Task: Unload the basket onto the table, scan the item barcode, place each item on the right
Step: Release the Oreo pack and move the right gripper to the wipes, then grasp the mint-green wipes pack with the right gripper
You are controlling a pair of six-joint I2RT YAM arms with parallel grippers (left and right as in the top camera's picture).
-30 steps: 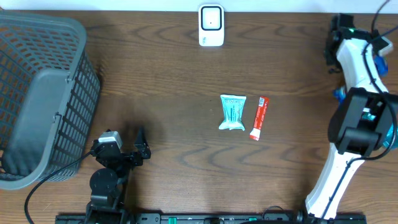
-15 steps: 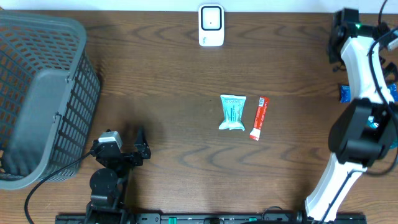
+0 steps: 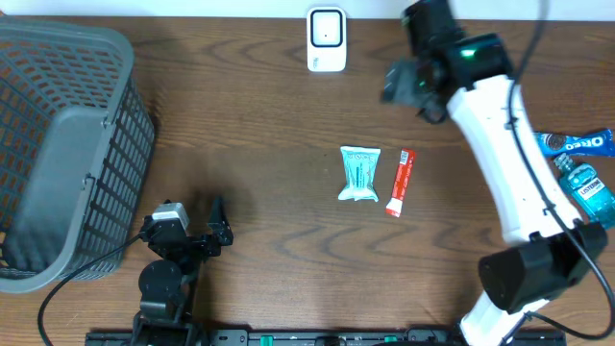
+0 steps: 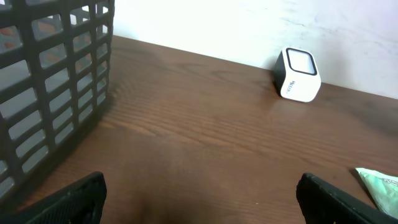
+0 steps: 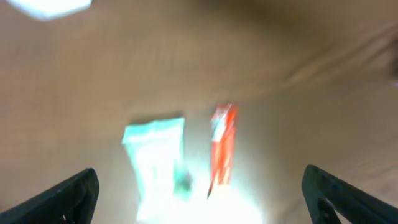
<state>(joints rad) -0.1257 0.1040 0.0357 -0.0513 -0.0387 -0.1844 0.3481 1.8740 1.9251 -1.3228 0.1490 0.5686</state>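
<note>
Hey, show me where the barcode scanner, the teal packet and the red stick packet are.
barcode scanner (image 3: pixel 326 38), overhead view, middle of its white top face.
teal packet (image 3: pixel 359 174), overhead view, middle of the wrapper.
red stick packet (image 3: pixel 401 180), overhead view, halfway along its length.

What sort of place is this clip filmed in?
Likely a mock shop checkout set up on a wooden table: a small white barcode scanner at the back edge, a grey basket to one side, and packaged goods such as an Oreo pack.
</note>
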